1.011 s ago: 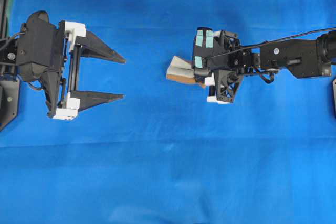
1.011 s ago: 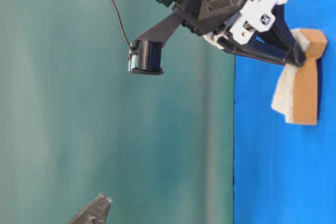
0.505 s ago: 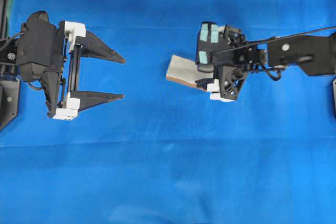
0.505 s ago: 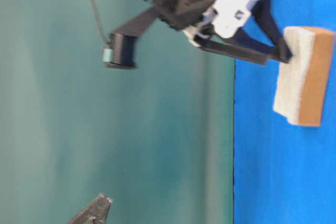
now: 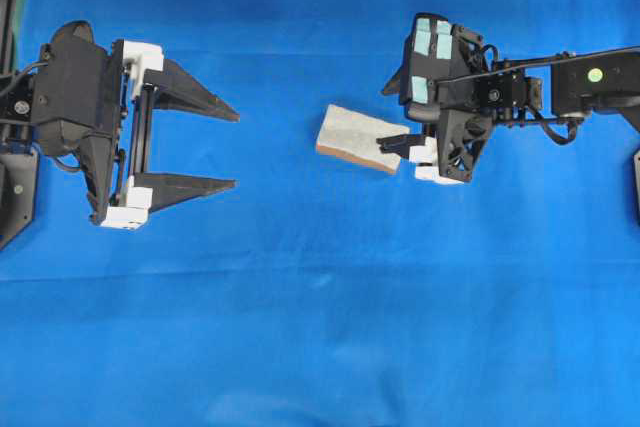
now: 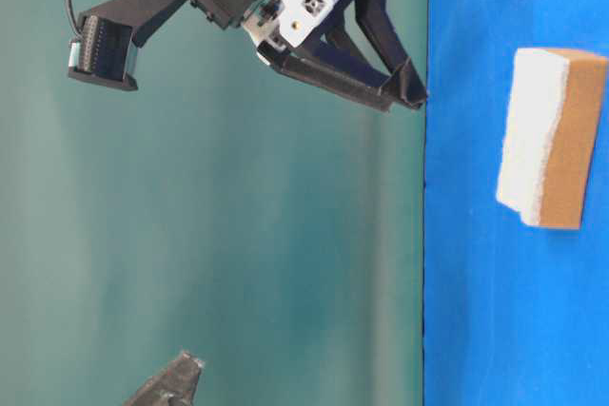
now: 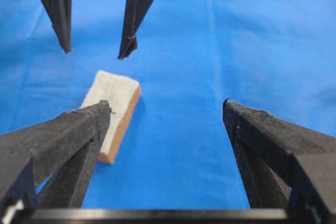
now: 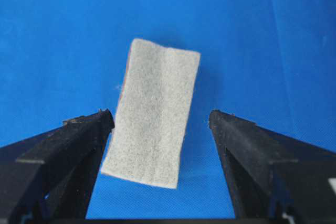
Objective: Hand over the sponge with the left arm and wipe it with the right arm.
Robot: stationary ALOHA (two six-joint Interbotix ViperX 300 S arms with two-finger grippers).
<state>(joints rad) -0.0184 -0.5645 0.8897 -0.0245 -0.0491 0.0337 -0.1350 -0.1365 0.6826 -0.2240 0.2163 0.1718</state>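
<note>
Both grippers stand wide apart and hold nothing; the right gripper (image 5: 395, 117), marked with pale teal tape squares, hangs just right of the sponge (image 5: 358, 136) with its fingers spread, and the table-level view shows its fingertips (image 6: 415, 94) lifted clear of the blue cloth (image 5: 320, 327); the sponge lies flat on that cloth near the middle, grey-white face up and the orange-brown layer (image 6: 571, 135) underneath, touched by neither arm; in the right wrist view it sits between the two black fingers (image 8: 79, 140) but apart from both; the left gripper (image 5: 236, 150) waits at the far left of the overhead view, well apart from the sponge, its long pointed fingers aimed toward it.
</note>
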